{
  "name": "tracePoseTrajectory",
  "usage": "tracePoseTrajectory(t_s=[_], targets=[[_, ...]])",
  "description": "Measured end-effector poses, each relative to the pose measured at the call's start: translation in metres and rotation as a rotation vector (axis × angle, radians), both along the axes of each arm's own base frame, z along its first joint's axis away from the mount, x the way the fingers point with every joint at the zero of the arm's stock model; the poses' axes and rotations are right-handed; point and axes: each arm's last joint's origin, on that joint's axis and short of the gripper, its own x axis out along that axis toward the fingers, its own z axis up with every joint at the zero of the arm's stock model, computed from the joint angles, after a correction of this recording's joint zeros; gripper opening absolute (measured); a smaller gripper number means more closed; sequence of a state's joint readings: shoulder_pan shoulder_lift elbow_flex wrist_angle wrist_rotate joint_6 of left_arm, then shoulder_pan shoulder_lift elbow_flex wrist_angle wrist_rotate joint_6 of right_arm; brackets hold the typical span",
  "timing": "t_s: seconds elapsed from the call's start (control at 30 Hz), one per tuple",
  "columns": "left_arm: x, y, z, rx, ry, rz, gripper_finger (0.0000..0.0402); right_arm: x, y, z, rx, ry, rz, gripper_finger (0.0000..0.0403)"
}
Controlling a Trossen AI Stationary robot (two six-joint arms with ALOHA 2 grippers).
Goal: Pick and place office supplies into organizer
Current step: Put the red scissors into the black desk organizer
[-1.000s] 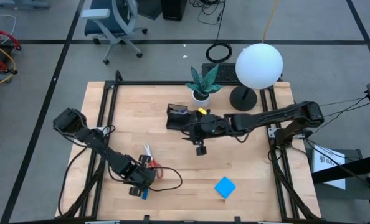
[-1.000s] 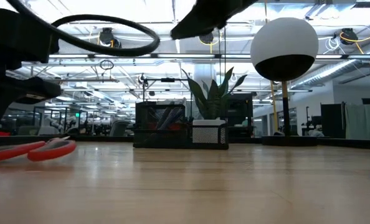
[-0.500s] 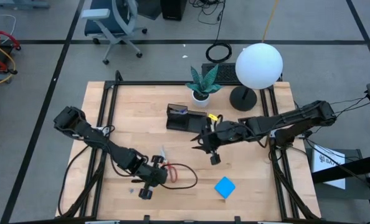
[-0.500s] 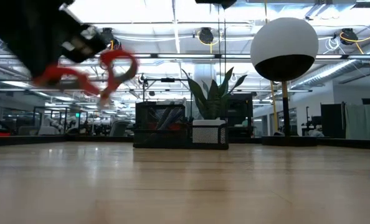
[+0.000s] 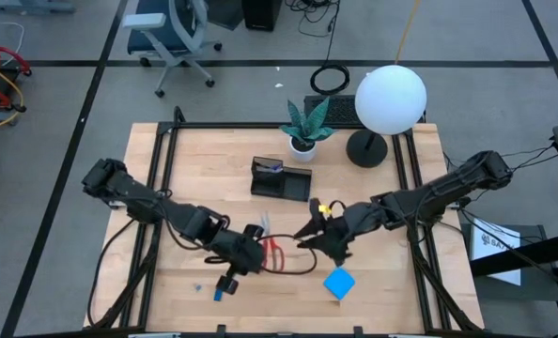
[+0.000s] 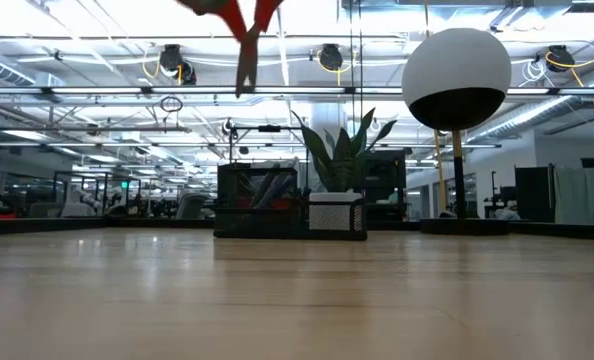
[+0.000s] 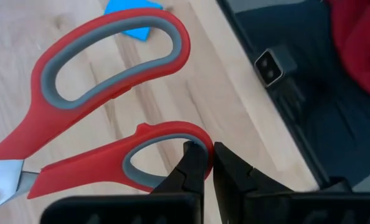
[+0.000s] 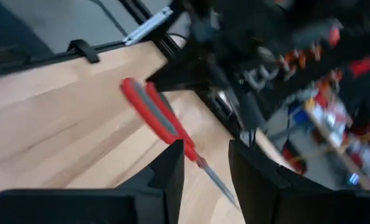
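Observation:
The red-handled scissors (image 5: 275,254) hang in the air over the table's middle near part. My left gripper (image 5: 251,255) is shut on one handle ring, as the left wrist view (image 7: 203,148) shows. In the low view the scissors (image 6: 243,30) show high up. My right gripper (image 5: 307,237) stands open just right of them. In the right wrist view the blade (image 8: 210,171) runs toward the gap between the right gripper's fingers (image 8: 207,155). The black organizer (image 5: 281,178) stands farther back. A blue square pad (image 5: 339,282) and a small blue piece (image 5: 218,293) lie flat near the front edge. My left gripper pinches the end of the smaller handle ring's rim (image 7: 200,138), with one finger (image 7: 191,163) inside the ring and the other (image 7: 232,169) outside it. The scissors are lifted clear of the table, and the blades lead away from the fingers. My right gripper: whether it touches the blade, I cannot tell.
A white plant pot (image 5: 303,145) and a lamp with a white globe (image 5: 390,99) stand at the back behind the organizer. A black cable loop (image 5: 298,268) hangs by the scissors. Bare wood lies between the organizer and the arms.
My left gripper has risen from the table near the front left and gone right toward the middle, and it has lifted the scissors clear. My right gripper has left the organizer, come toward the near edge and the scissors, and rolled about its axis.

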State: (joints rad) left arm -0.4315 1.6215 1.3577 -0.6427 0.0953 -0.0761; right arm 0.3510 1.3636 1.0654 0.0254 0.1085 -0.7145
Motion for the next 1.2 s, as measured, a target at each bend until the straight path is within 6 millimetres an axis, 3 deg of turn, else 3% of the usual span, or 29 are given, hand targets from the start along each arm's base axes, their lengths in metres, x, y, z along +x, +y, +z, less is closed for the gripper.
tracePoseTrajectory(t_s=[0.27,0.5,1.2], targets=[[0.007,0.009,0.007,-0.034,-0.018,-0.004,0.0014,-0.008,0.017,-0.012,-0.211,-0.095,0.054,0.0116],[0.012,0.009,0.012,-0.105,-0.067,-0.043,0.0012,-0.011,0.023,-0.02,-0.28,-0.182,0.085,0.0116],[0.015,0.016,0.013,-0.139,-0.065,-0.045,0.0001,-0.007,0.024,-0.025,-0.285,-0.184,0.078,0.0116]])
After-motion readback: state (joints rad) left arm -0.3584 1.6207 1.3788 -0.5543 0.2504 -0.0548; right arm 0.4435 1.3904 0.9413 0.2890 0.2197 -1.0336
